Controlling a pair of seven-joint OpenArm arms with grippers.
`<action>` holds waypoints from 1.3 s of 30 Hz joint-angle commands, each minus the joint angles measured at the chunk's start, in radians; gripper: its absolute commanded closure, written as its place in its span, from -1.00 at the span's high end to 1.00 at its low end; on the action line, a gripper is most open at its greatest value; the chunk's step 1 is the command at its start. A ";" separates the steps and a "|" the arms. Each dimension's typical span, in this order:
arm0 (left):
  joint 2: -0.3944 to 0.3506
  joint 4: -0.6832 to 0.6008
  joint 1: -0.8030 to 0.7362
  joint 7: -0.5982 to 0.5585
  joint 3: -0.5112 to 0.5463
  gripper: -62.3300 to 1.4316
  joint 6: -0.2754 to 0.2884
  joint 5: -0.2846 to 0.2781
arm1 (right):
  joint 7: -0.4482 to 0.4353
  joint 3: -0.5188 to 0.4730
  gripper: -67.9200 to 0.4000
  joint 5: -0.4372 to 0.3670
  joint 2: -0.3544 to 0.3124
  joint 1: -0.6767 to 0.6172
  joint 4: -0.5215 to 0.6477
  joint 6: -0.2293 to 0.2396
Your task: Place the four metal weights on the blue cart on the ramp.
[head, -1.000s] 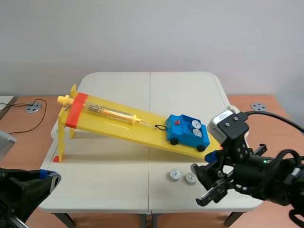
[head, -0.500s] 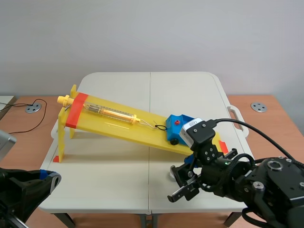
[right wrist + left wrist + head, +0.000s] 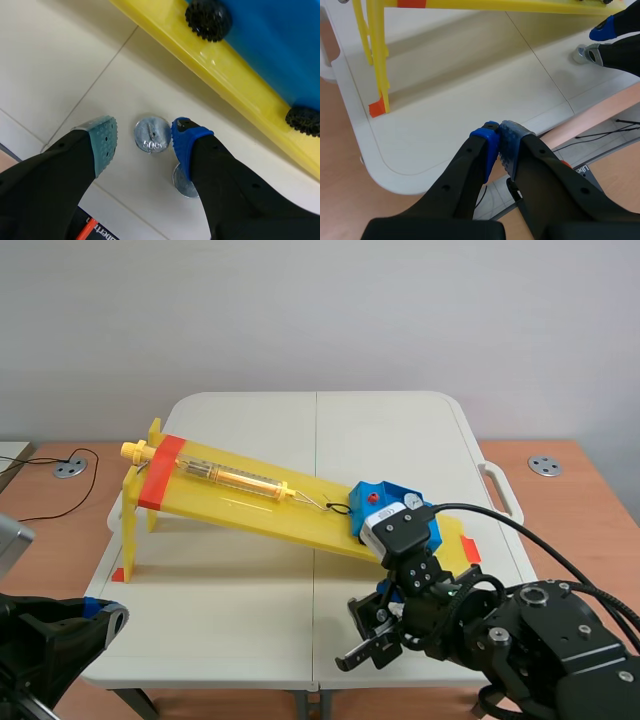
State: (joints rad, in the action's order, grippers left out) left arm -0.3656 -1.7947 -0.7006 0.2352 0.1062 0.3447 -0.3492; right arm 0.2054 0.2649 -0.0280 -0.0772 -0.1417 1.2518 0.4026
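Now the right end effector (image 3: 145,141) straddles a weight (image 3: 152,134)!
Part open, weight dead between its pads (image 3: 102,140); left end effector (image 3: 499,136) clenched, well apart.

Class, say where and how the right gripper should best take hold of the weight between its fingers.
By its round rim, at a slant from above: the weight lies flat on the table, a low disc. The open right gripper straddles it; the second weight sits by the blue pad, so close carefully.
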 commanded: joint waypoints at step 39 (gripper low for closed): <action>0.005 -0.052 0.006 -0.103 0.016 -0.86 0.022 -0.074 | -0.082 0.009 -0.97 -0.092 -0.001 0.112 -0.021 -0.038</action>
State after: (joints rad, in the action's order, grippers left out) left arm -0.3656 -1.7947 -0.7006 0.2352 0.1062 0.3447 -0.3492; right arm 0.1696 0.2707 -0.0422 -0.0586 -0.0975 1.1652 0.3714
